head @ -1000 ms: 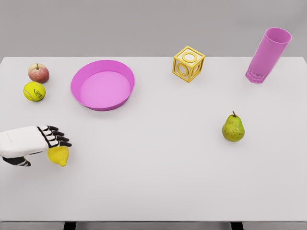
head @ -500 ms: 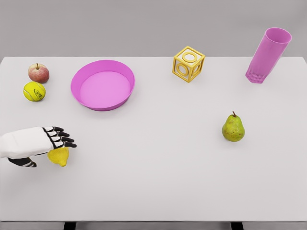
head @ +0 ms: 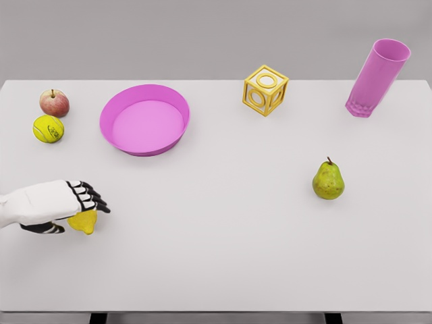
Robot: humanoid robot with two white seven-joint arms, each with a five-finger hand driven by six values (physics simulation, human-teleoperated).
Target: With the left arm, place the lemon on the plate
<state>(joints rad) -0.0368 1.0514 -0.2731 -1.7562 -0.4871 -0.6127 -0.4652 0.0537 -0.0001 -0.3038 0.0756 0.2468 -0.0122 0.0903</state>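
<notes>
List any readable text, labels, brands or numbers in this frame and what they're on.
No readable text anywhere.
Tennis ball: a dark mark on it, too small and blurred to read.
Yellow cube: ring-shaped cutouts on its faces, not letters.
Plate, cup, lemon, apple, pear: unmarked.

Bright, even light fills my view; the white bench [head: 223, 223] shows only faint, soft shadows, no glare, everything sharp to the edges.
</notes>
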